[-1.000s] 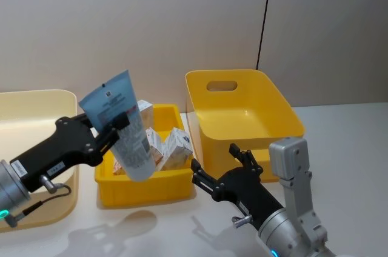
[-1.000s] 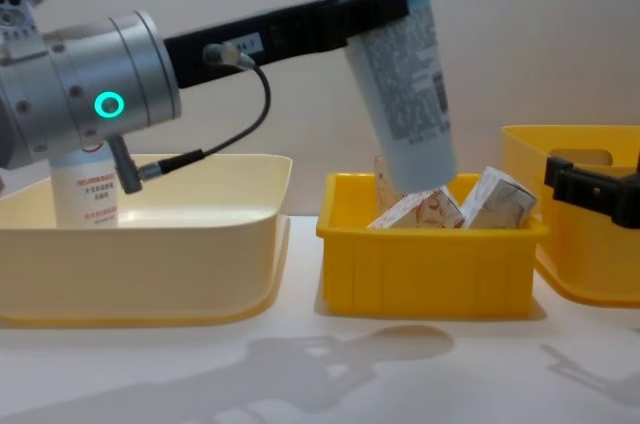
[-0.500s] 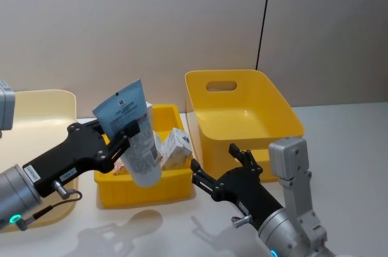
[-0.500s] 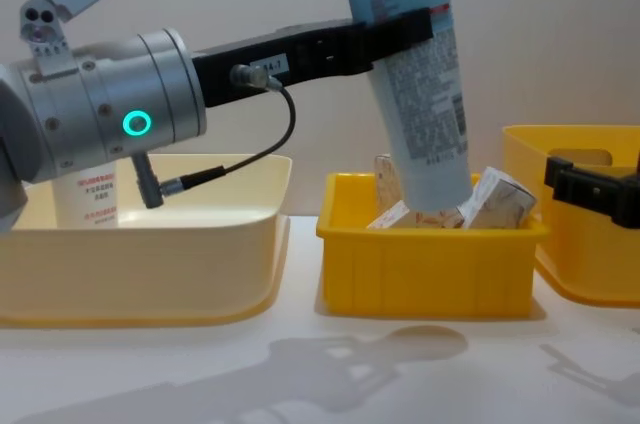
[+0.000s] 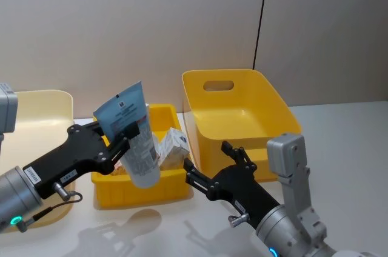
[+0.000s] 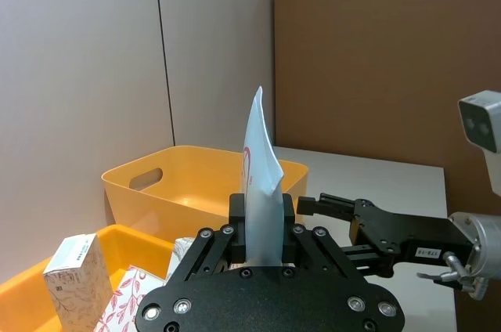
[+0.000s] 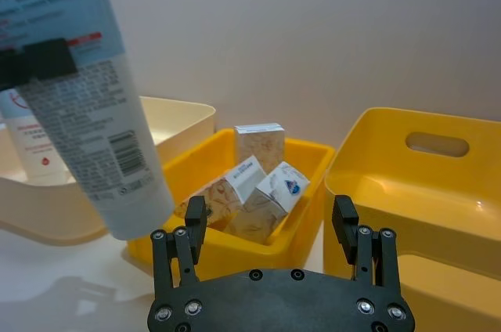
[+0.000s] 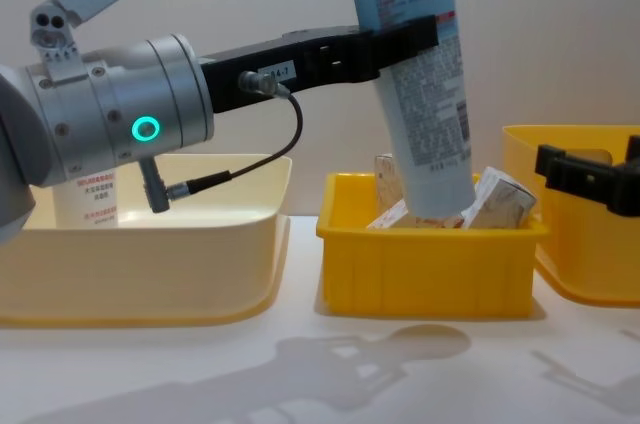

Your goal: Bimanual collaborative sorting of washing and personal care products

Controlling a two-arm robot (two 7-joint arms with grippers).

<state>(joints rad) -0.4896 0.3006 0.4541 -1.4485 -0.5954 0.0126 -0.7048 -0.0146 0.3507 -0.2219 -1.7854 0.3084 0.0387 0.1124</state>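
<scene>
While the left gripper (image 5: 129,131) clamps the pale-blue tube (image 5: 144,161) across its upper half, the tube hangs tilted over the small yellow bin (image 5: 138,189), flat crimped end up and cap end down. From the chest view its lower end dips to about rim height, close to the patterned boxes (image 5: 174,148) that lean against one another inside; whether it touches them I cannot tell.

The right gripper (image 5: 206,161) hovers low over the table (image 8: 300,364), its fingers spread apart and holding nothing. It sits in front of the large yellow bin (image 5: 242,117), pointing toward the near right corner of the small one.

Off to the left, the white bottle (image 8: 85,209) with red print stands upright in the cream bin (image 8: 150,264), partly hidden behind the left arm.
</scene>
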